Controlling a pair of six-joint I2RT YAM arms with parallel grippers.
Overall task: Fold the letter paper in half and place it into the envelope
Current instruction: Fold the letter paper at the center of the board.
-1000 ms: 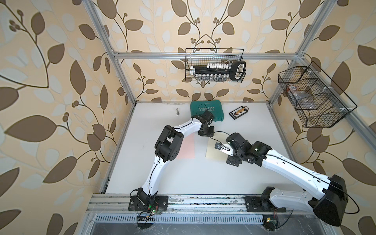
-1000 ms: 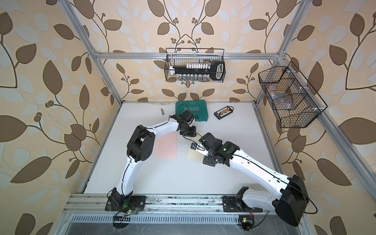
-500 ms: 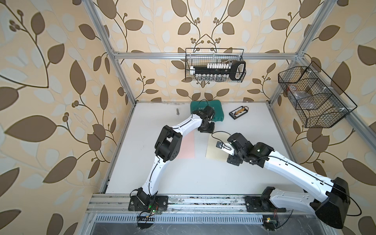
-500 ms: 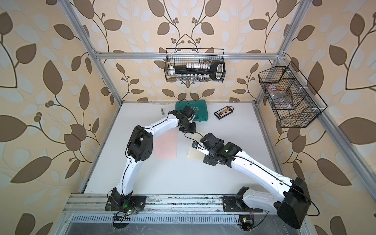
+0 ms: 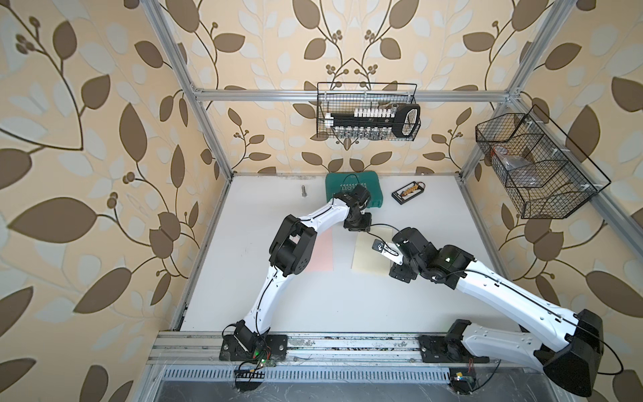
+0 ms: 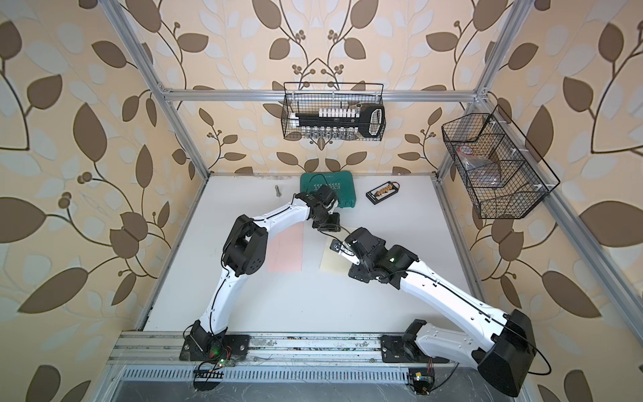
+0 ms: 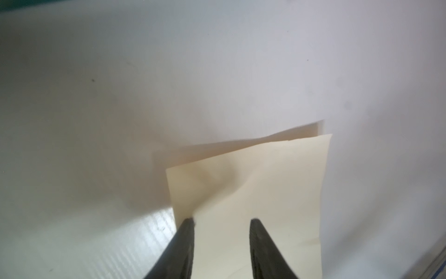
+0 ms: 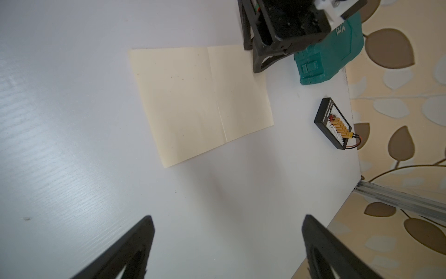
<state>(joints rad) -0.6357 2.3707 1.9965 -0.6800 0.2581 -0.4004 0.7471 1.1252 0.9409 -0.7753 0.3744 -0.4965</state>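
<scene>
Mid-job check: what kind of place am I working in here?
Probably a lab test cell, not a home: an aluminium frame holds leaf-patterned wall panels, a metal mounting rail edges the white table, and a wire basket of tools hangs on the back wall.

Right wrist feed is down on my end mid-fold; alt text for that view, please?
The cream letter paper lies on the white table with a crease across it, the left gripper at its edge nearest the green case. The right gripper frames the foreground, fingers open; a black connector board sits nearby.
</scene>
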